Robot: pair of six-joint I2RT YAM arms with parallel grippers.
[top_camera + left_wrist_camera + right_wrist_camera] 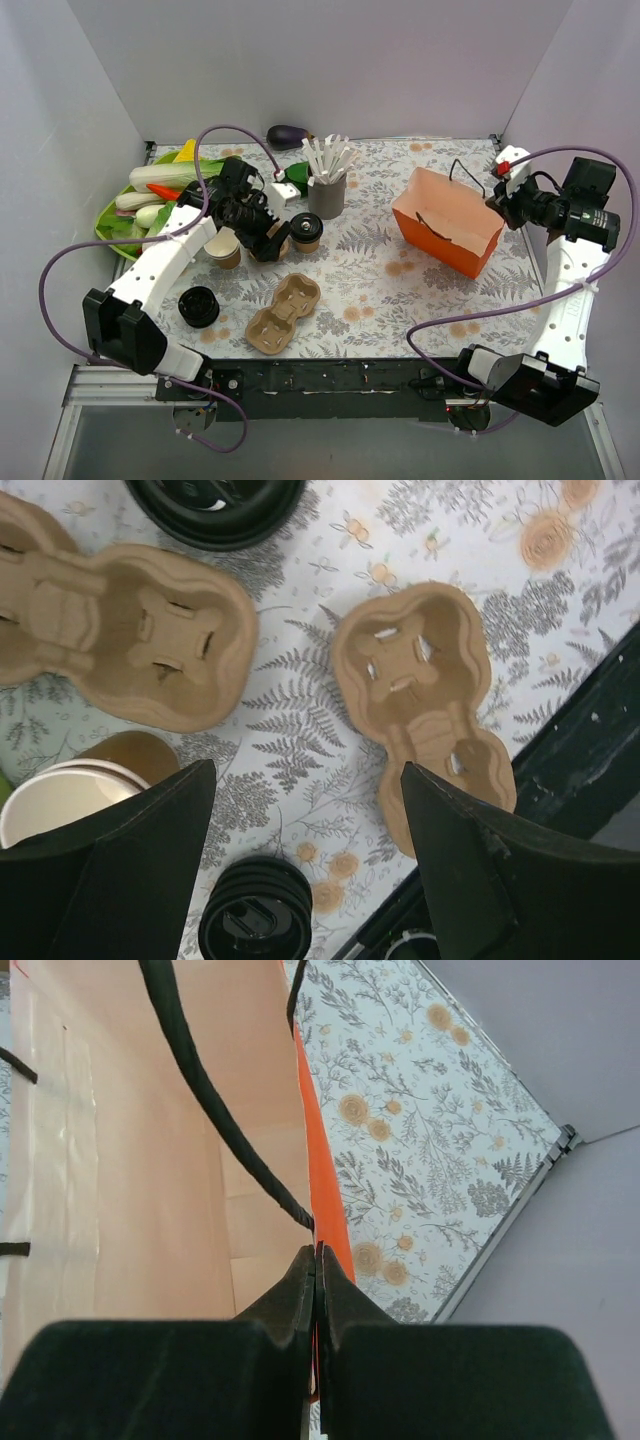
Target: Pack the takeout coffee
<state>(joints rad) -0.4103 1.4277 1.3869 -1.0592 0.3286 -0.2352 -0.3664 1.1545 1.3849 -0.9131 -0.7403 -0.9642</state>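
Note:
The takeout coffee (306, 232), a small kraft cup with a black lid, stands upright left of the table's centre. My left gripper (272, 238) hangs just to its left, open, with nothing between its fingers (150, 850). In the left wrist view that gripper (305, 770) looks down on the floral cloth. A black lid (215, 510) shows at the top edge there; I cannot tell whether it is the coffee's. The orange paper bag (447, 222) stands open at the right. My right gripper (497, 205) is shut on its right rim (325, 1210), beside a black handle cord (215, 1110).
A pulp cup carrier (283, 315) lies near the front edge, and the left wrist view shows a second one (130, 645). A stack of black lids (198, 306) and open paper cups (225, 248) sit left. A grey cup of white sticks (327, 190) and a green vegetable tray (108, 222) stand behind.

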